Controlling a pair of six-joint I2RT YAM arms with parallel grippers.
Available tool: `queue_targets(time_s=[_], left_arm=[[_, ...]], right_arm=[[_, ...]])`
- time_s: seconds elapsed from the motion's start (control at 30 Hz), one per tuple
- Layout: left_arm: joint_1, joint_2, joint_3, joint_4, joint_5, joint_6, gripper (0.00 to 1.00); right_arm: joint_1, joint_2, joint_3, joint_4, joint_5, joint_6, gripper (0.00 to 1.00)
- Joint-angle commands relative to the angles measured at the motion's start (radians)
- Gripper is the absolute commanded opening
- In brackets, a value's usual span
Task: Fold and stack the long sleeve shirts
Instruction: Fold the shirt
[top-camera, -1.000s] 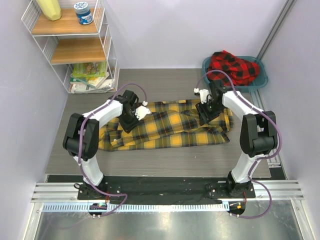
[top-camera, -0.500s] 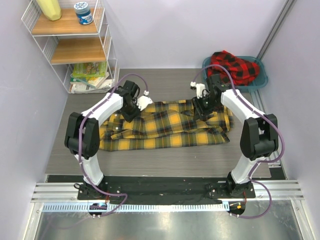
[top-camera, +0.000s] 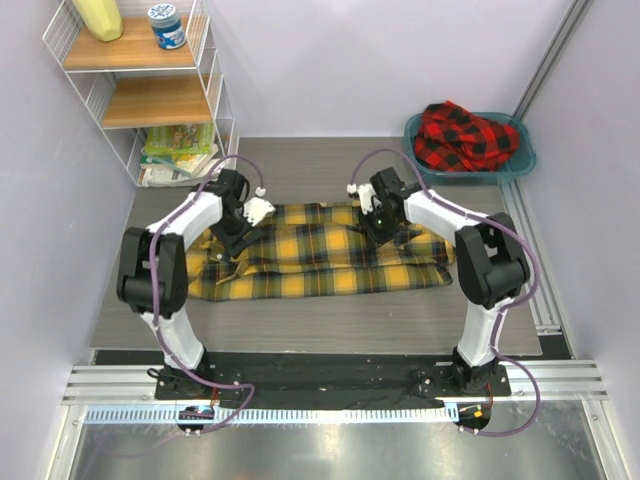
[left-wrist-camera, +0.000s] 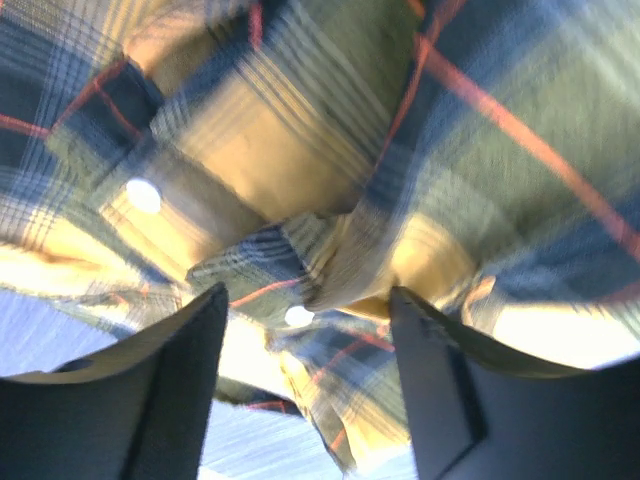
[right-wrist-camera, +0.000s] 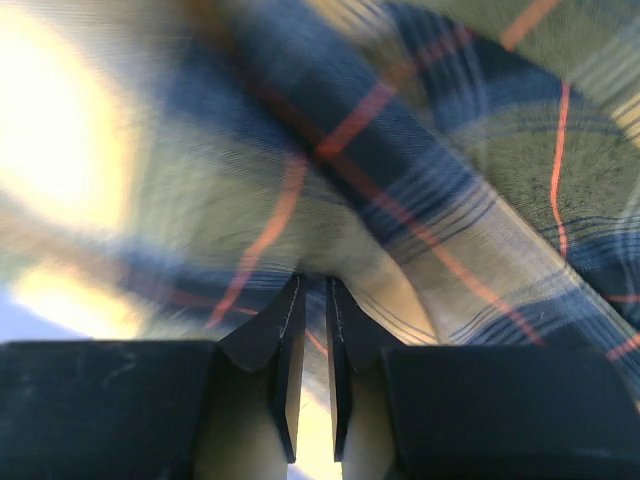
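Note:
The yellow-and-black long sleeve shirt (top-camera: 330, 258) lies as a long flat band across the table. My left gripper (top-camera: 236, 233) hovers over its left end, open; in the left wrist view the fingers (left-wrist-camera: 180, 380) stand wide apart above buttoned plaid cloth (left-wrist-camera: 300, 150), and the gripper (left-wrist-camera: 308, 300) holds nothing. My right gripper (top-camera: 376, 224) is over the shirt's right half, about midway between its far and near edges. In the right wrist view that gripper (right-wrist-camera: 313, 285) is nearly closed, pinching a fold of the plaid (right-wrist-camera: 430, 170). The red-and-black shirt (top-camera: 463, 136) lies crumpled in the teal basin (top-camera: 527, 162).
A white wire shelf (top-camera: 205, 95) with wooden boards stands at the back left, with books (top-camera: 178, 150) at its foot. The teal basin sits at the back right by the wall. Bare grey table lies in front of and behind the yellow shirt.
Both arms have swung left. The yellow shirt now lies a little further left. The left jaws closed, then opened wide; the right jaws closed onto cloth.

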Motion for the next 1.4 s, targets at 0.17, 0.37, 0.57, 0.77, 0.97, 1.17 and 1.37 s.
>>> queue_targets(time_s=[0.17,0.37,0.57,0.77,0.97,1.17,1.37], left_arm=[[-0.002,-0.077,-0.138,0.016,0.036,0.161,0.67],[0.056,-0.066,-0.302,0.034,-0.009,0.223,0.55],[0.075,-0.252,-0.483,-0.074,0.014,0.350,0.51],[0.075,-0.358,-0.528,-0.168,0.062,0.373,0.51],[0.032,-0.306,-0.407,-0.190,0.155,0.249,0.55],[0.017,-0.350,-0.241,-0.184,0.284,0.080,0.65],[-0.006,-0.447,-0.193,-0.056,0.271,0.037,0.82]], right_arm=[[-0.009,0.048,-0.044,0.048,0.122,-0.010,0.21],[0.030,0.072,-0.004,0.042,0.142,-0.027,0.21],[0.147,0.161,0.089,0.049,0.162,-0.054,0.24],[0.183,0.336,0.351,0.057,0.225,-0.099,0.24],[0.160,0.535,0.667,0.147,0.495,-0.162,0.27],[0.112,0.330,0.665,0.121,0.360,-0.101,0.49],[0.085,0.094,0.511,0.123,0.206,-0.007,0.51]])
